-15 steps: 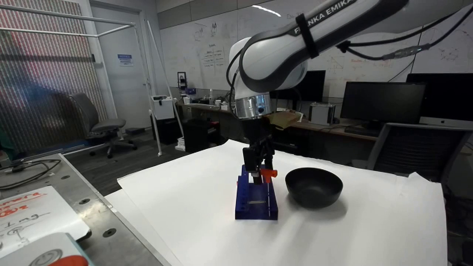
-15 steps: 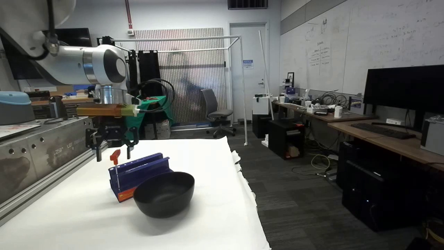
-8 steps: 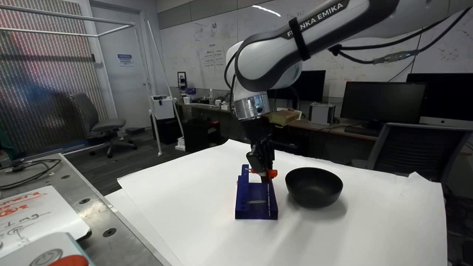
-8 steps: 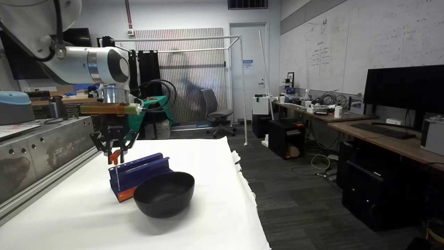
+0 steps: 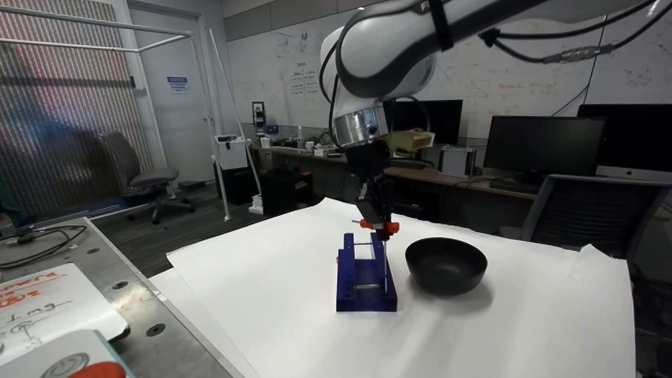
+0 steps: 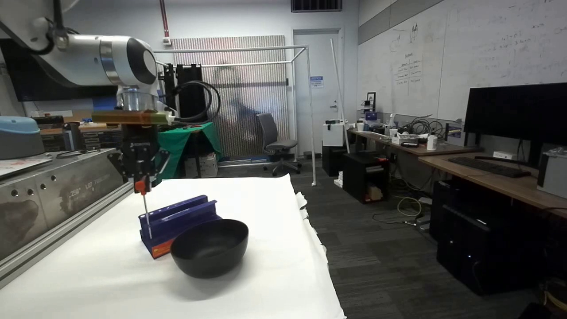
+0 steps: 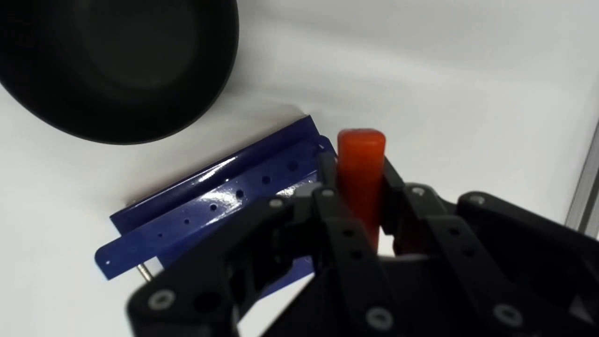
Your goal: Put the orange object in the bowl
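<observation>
The orange object (image 5: 391,227) is a short orange-red bar handle with a thin metal shaft (image 6: 146,212) hanging below it. My gripper (image 7: 360,174) is shut on this handle, with one finger on each side. In both exterior views it is above the near end of a blue holder, the shaft slightly slanted. Whether the shaft's lower end is clear of the holder, I cannot tell. A matte black bowl (image 5: 446,268) stands upright on the table beside the holder. In the wrist view the bowl (image 7: 140,47) fills the upper left with nothing inside it.
The blue holder (image 5: 365,296), with a row of holes and cross rods, stands on the white-covered table (image 5: 283,294) close to the bowl. A metal bench (image 6: 66,195) runs along one table side. An office chair (image 5: 593,220) and desks with monitors are beyond the table.
The gripper has come over the orange handle, shut on it and risen, lifting handle and shaft a little. The blue holder has shifted very slightly. The bowl has not moved.
</observation>
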